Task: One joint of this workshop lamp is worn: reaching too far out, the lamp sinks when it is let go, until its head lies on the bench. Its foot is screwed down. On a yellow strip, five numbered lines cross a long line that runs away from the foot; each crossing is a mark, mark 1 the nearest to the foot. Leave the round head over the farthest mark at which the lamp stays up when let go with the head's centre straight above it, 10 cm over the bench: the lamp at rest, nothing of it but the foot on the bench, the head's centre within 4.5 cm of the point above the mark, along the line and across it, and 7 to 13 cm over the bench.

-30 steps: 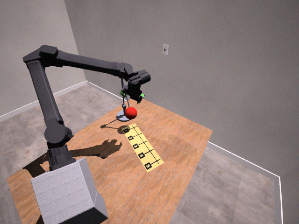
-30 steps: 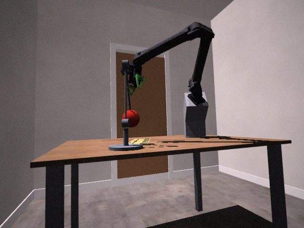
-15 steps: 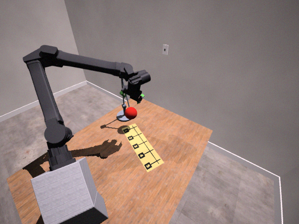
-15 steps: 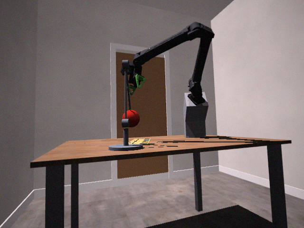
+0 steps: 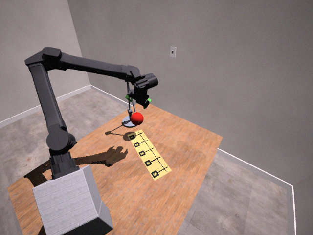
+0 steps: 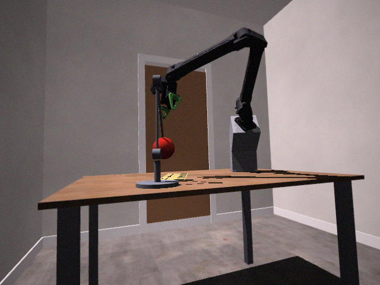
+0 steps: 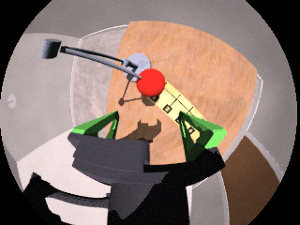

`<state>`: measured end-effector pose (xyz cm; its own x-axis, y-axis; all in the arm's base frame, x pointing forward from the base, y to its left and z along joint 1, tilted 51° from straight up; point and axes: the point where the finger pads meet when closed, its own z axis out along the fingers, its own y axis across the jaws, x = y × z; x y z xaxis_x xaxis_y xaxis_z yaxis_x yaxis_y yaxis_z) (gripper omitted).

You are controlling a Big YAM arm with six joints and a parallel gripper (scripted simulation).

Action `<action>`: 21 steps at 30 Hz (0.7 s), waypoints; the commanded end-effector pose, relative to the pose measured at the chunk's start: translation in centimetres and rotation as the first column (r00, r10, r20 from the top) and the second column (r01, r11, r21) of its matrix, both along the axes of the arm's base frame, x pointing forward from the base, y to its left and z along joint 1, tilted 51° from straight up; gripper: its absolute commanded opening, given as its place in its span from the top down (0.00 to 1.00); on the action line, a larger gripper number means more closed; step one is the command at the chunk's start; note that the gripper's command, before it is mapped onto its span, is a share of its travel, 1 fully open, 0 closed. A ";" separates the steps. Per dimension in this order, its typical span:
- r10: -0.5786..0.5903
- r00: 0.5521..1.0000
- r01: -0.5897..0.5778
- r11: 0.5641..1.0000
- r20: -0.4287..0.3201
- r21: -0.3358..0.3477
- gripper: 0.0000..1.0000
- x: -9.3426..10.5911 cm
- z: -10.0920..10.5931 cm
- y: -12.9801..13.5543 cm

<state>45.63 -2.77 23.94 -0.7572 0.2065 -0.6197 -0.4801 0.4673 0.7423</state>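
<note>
The lamp stands folded on its round grey foot (image 5: 128, 122) at the far end of the bench. Its thin arms rise to an elbow joint (image 6: 156, 80) and come back down to the red round head (image 5: 137, 118), which hangs well above the bench close to the foot, short of the near end of the yellow strip (image 5: 149, 154). The strip carries five numbered lines. My gripper (image 5: 139, 100) with green fingers is open and empty, high above the head beside the lamp's upper arm (image 6: 159, 110). In the wrist view the head (image 7: 150, 82) lies between and beyond the fingers.
The robot's grey base block (image 5: 66, 199) stands at the near end of the wooden bench (image 5: 121, 161). The bench edges drop to the floor on all sides. A door (image 6: 177, 141) is behind the bench in the exterior view.
</note>
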 end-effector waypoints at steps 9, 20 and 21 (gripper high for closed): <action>-0.004 0.992 0.013 0.997 -0.126 0.078 0.00 0.4 0.6 -0.1; 0.004 0.975 0.027 0.991 -0.224 0.134 0.00 0.8 0.7 1.2; 0.004 0.975 0.027 0.991 -0.224 0.134 0.00 0.8 0.7 1.2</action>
<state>45.63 -2.77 23.93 -0.7573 0.2066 -0.6195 -0.4800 0.4673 0.7425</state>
